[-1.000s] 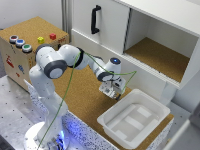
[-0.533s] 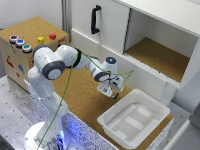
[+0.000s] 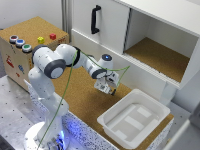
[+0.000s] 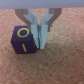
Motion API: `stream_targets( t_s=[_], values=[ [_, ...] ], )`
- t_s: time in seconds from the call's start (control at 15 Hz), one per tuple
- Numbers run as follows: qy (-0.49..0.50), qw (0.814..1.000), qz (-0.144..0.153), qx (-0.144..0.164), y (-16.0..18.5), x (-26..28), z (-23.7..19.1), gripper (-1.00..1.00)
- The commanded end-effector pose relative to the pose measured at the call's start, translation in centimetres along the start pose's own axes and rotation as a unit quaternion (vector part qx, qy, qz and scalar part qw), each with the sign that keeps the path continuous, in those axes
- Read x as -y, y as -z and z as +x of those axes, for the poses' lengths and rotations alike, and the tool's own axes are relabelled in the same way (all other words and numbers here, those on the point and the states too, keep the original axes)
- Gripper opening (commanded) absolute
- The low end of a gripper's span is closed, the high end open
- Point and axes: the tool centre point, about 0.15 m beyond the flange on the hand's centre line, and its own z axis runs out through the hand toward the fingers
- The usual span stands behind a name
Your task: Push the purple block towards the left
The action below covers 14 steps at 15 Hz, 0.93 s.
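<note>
- Purple block [image 4: 22,41]: sits on the cork surface of the desk [image 3: 80,97], right beside the gripper [image 4: 41,44]. Seen from the wrist, one side of the block meets the nearer fingertip, or very nearly; contact cannot be confirmed. Yellow markings on two of its faces, a ring on top and a bar on the side facing the camera.
- In the exterior view the block is hidden or too small to pick out under the gripper [image 3: 107,91].
- Gripper: the two pale fingers [image 4: 34,31] stand close together with only a slim gap between them and nothing held in that gap. Jaws drawn nearly closed, tips down at the cork.
- Arm [image 3: 55,62]: white Panda reaching out low over the desk, wrist bent down; a green cable [image 3: 75,80] loops from the arm towards the wrist.
- White plastic tray [image 3: 111,120]: near the gripper, on its side towards the exterior view's right and closer to the camera, apart from it.
- White cabinet [image 3: 107,27] behind the gripper, with a black handle [image 3: 94,19] on its door and an open compartment lined with cork.
- Wooden box [image 3: 15,60] well away from the gripper, beyond the arm's base, with coloured buttons and small blocks on top.
</note>
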Motion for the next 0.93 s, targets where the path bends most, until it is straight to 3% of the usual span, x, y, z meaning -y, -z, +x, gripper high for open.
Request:
stream_targets(
  t_s=[0.0,0.2,0.47,0.67,0.87],
  values=[
    [0.033,0.998,0.051,0.006,0.3,4.8,-0.5,-1.00],
    [0.056,0.996,0.075,0.009,1.0,8.1,-0.8,-1.00],
    [0.078,0.993,0.082,0.020,1.0,11.6,-1.7,-1.00],
    [0.094,0.993,0.068,0.035,0.9,13.7,-2.9,-1.00],
    [0.090,0.995,0.040,0.015,2.3,14.7,-3.4,-1.00]
  ],
)
